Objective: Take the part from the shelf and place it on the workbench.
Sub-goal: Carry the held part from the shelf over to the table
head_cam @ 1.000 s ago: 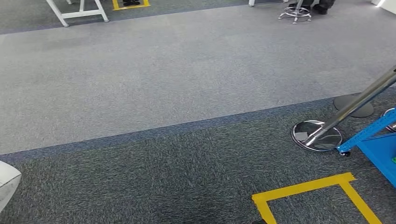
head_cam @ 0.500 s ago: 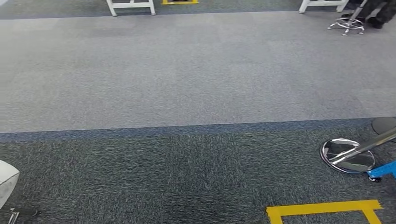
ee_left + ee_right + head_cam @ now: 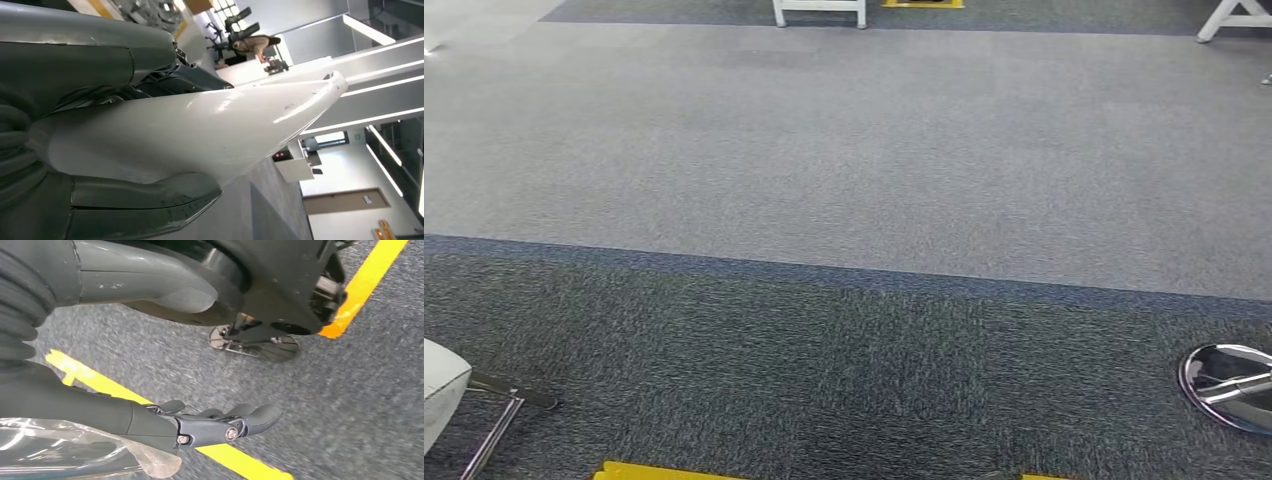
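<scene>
The left robot hand point(image 3: 100, 125) grips the white part point(image 3: 210, 130) between thumb and fingers. The right robot hand point(image 3: 165, 390) hangs empty, fingers apart, over grey carpet point(image 3: 844, 160) beside yellow tape point(image 3: 235, 460).

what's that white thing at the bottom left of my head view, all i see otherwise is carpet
Observer: That's the part. The left wrist view shows the left hand gripping it, with the thumb on one side and the fingers on the other.
Operator: ok and the right hand, anything in it
Observer: No. In the right wrist view the right hand holds nothing, and its fingers are stretched out above the carpet and a strip of yellow tape.
</scene>
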`<state>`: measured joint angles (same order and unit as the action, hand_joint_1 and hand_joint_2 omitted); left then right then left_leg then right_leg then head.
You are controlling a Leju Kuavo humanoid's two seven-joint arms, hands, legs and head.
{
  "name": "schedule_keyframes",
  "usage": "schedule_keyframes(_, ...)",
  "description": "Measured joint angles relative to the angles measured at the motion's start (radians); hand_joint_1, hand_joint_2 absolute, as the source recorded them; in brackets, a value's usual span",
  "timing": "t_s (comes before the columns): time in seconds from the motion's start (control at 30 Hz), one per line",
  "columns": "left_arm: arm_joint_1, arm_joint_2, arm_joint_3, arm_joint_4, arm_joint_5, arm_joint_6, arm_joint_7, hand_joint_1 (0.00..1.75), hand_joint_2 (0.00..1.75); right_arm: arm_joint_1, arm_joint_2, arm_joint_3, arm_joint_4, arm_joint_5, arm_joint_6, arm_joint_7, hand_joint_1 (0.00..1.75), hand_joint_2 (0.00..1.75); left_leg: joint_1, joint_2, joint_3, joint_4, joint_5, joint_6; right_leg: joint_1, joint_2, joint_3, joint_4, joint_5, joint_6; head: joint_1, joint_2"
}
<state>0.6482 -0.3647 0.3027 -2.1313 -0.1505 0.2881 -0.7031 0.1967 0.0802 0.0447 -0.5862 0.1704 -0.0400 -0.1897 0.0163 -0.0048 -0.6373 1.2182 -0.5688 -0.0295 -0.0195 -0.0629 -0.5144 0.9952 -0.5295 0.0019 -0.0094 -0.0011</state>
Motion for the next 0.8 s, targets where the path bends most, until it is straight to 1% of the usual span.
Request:
schedule_keyframes(0.03,-0.001,0.0,-0.002,0.0,-0.001,0.0,0.0,1.75,1.75,0.001,-0.002,0.009,-0.006,-0.006,-0.002,0.002,0.0,1.75,0.001,0.016,0.033,-0.067,0.035,0.0,0.0,-0.012,0.003,0.0,-0.004,0.003,0.0,0.0)
schedule_keyframes(0.07,-0.002,0.0,-0.005,0.0,-0.002,0.0,0.0,1.75,1.75,0.002,-0.005,0.016,-0.011,-0.011,-0.003,0.003,0.0,1.75,-0.001,0.038,0.064,-0.128,0.057,0.002,0.002,-0.022,0.007,0.001,-0.01,0.008,0.0,0.0)
schedule_keyframes(0.1,-0.003,0.0,-0.008,0.0,-0.004,0.001,0.0,1.75,1.75,0.002,-0.007,0.022,-0.015,-0.015,-0.005,0.004,0.0,1.75,-0.003,0.055,0.086,-0.172,0.069,0.007,0.004,-0.031,0.012,0.001,-0.015,0.015,0.001,0.0)
schedule_keyframes(0.13,-0.005,0.001,-0.011,0.0,-0.005,0.003,0.0,1.75,1.75,0.003,-0.009,0.028,-0.019,-0.019,-0.006,0.006,0.0,1.75,-0.007,0.065,0.096,-0.194,0.07,0.013,0.005,-0.04,0.017,0.001,-0.02,0.022,0.002,0.0)
schedule_keyframes(0.17,-0.006,0.001,-0.013,0.0,-0.008,0.009,0.0,1.75,1.75,0.003,-0.011,0.035,-0.024,-0.024,-0.008,0.009,0.0,1.75,-0.012,0.063,0.096,-0.197,0.066,0.02,0.006,-0.048,0.025,0.0,-0.022,0.029,0.002,0.0)
schedule_keyframes(0.2,-0.006,0.002,-0.014,-0.001,-0.012,0.019,0.0,1.75,1.75,0.002,-0.013,0.043,-0.03,-0.029,-0.01,0.011,0.0,1.75,-0.014,0.05,0.095,-0.199,0.067,0.028,0.003,-0.057,0.032,-0.002,-0.023,0.034,0.003,0.0)
schedule_keyframes(0.23,-0.006,0.002,-0.014,-0.005,-0.018,0.032,0.0,1.75,1.75,0.001,-0.014,0.052,-0.035,-0.035,-0.012,0.013,0.0,1.75,-0.014,0.041,0.095,-0.202,0.069,0.035,0.001,-0.052,0.036,0.0,-0.027,0.04,0.002,0.0)
schedule_keyframes(0.27,-0.007,0.001,-0.014,-0.011,-0.025,0.049,0.0,1.75,1.75,-0.001,-0.017,0.061,-0.04,-0.042,-0.014,0.015,0.0,1.75,-0.014,0.031,0.096,-0.205,0.072,0.043,-0.002,-0.031,0.032,0.014,-0.039,0.044,0.004,0.0)
schedule_keyframes(0.3,-0.009,0.001,-0.015,-0.018,-0.031,0.064,0.0,1.75,1.75,-0.002,-0.019,0.07,-0.044,-0.048,-0.015,0.016,0.0,1.75,-0.012,0.022,0.097,-0.208,0.075,0.05,-0.003,-0.003,0.015,0.049,-0.061,0.046,0.006,0.0)
schedule_keyframes(0.33,-0.011,0.001,-0.016,-0.025,-0.035,0.077,0.0,1.75,1.75,-0.001,-0.021,0.079,-0.045,-0.055,-0.017,0.017,0.0,1.75,-0.011,0.013,0.098,-0.209,0.076,0.056,-0.004,0.029,-0.014,0.107,-0.091,0.047,0.009,0.0)
schedule_keyframes(0.37,-0.013,0.001,-0.017,-0.03,-0.037,0.087,0.0,1.75,1.75,0.001,-0.023,0.088,-0.046,-0.061,-0.018,0.019,0.0,1.75,-0.011,0.001,0.097,-0.208,0.075,0.06,-0.003,0.049,-0.052,0.18,-0.122,0.045,0.011,0.0)
schedule_keyframes(0.4,-0.014,0.001,-0.018,-0.034,-0.038,0.094,0.0,1.75,1.75,0.004,-0.025,0.095,-0.047,-0.067,-0.019,0.02,0.0,1.75,-0.013,-0.012,0.098,-0.208,0.075,0.063,-0.002,0.057,-0.09,0.249,-0.143,0.044,0.012,0.0)
schedule_keyframes(0.43,-0.014,0.001,-0.019,-0.038,-0.038,0.101,0.0,1.75,1.75,0.008,-0.027,0.103,-0.048,-0.073,-0.021,0.021,0.0,1.75,-0.014,-0.026,0.099,-0.208,0.074,0.064,0.0,0.061,-0.12,0.292,-0.146,0.042,0.012,0.0)
schedule_keyframes(0.47,-0.013,0.001,-0.02,-0.042,-0.038,0.108,0.0,1.75,1.75,0.011,-0.031,0.111,-0.048,-0.079,-0.024,0.022,0.0,1.75,-0.015,-0.042,0.101,-0.208,0.073,0.064,0.0,0.063,-0.133,0.298,-0.128,0.039,0.012,0.0)
schedule_keyframes(0.5,-0.013,0.001,-0.021,-0.047,-0.038,0.116,0.0,1.75,1.75,0.012,-0.034,0.118,-0.049,-0.085,-0.027,0.023,0.0,1.75,-0.016,-0.057,0.104,-0.208,0.072,0.064,0.001,0.067,-0.127,0.263,-0.092,0.036,0.012,0.0)
schedule_keyframes(0.53,-0.013,0.001,-0.022,-0.051,-0.037,0.124,0.0,1.75,1.75,0.013,-0.038,0.125,-0.049,-0.091,-0.03,0.024,0.0,1.75,-0.016,-0.072,0.107,-0.208,0.071,0.064,0.001,0.079,-0.107,0.199,-0.046,0.031,0.012,0.0)
schedule_keyframes(0.57,-0.014,0.001,-0.023,-0.054,-0.037,0.132,0.0,1.75,1.75,0.013,-0.042,0.132,-0.05,-0.097,-0.033,0.025,0.0,1.75,-0.017,-0.085,0.109,-0.207,0.068,0.061,0.001,0.105,-0.083,0.129,-0.01,0.027,0.012,0.0)
schedule_keyframes(0.6,-0.014,0.001,-0.025,-0.057,-0.037,0.138,0.0,1.75,1.75,0.013,-0.045,0.137,-0.051,-0.101,-0.035,0.025,0.0,1.75,-0.017,-0.098,0.109,-0.205,0.066,0.058,0.0,0.126,-0.061,0.071,0.012,0.025,0.011,0.0)
schedule_keyframes(0.63,-0.013,0.001,-0.026,-0.06,-0.036,0.143,0.0,1.75,1.75,0.014,-0.048,0.143,-0.053,-0.104,-0.036,0.027,0.0,1.75,-0.016,-0.11,0.107,-0.204,0.064,0.053,0.001,0.143,-0.044,0.034,0.02,0.023,0.011,0.0)
schedule_keyframes(0.67,-0.013,0.001,-0.028,-0.062,-0.036,0.146,0.0,1.75,1.75,0.014,-0.05,0.148,-0.055,-0.106,-0.037,0.028,0.0,1.75,-0.014,-0.121,0.103,-0.204,0.064,0.046,0.001,0.149,-0.035,0.021,0.016,0.021,0.011,0.0)
schedule_keyframes(0.7,-0.012,0.001,-0.03,-0.065,-0.035,0.147,0.0,1.75,1.75,0.014,-0.05,0.152,-0.056,-0.107,-0.037,0.029,0.0,1.75,-0.011,-0.133,0.1,-0.205,0.065,0.04,0.002,0.138,-0.029,0.015,0.016,0.019,0.011,0.0)
schedule_keyframes(0.73,-0.01,0.001,-0.031,-0.067,-0.035,0.15,0.0,1.75,1.75,0.014,-0.051,0.156,-0.059,-0.108,-0.037,0.029,0.0,1.75,-0.01,-0.132,0.098,-0.204,0.064,0.034,0.002,0.127,-0.024,0.012,0.017,0.014,0.011,0.0)
schedule_keyframes(0.77,-0.009,0.002,-0.031,-0.07,-0.036,0.154,0.0,1.75,1.75,0.013,-0.052,0.159,-0.061,-0.11,-0.039,0.029,0.0,1.75,-0.01,-0.113,0.095,-0.195,0.058,0.029,0.0,0.114,-0.021,0.007,0.019,0.01,0.01,0.0)
schedule_keyframes(0.8,-0.01,0.002,-0.033,-0.072,-0.037,0.16,0.0,1.75,1.75,0.014,-0.053,0.163,-0.063,-0.114,-0.041,0.029,0.0,1.75,-0.011,-0.084,0.083,-0.169,0.041,0.024,-0.001,0.1,-0.018,0.003,0.02,0.005,0.008,0.0)
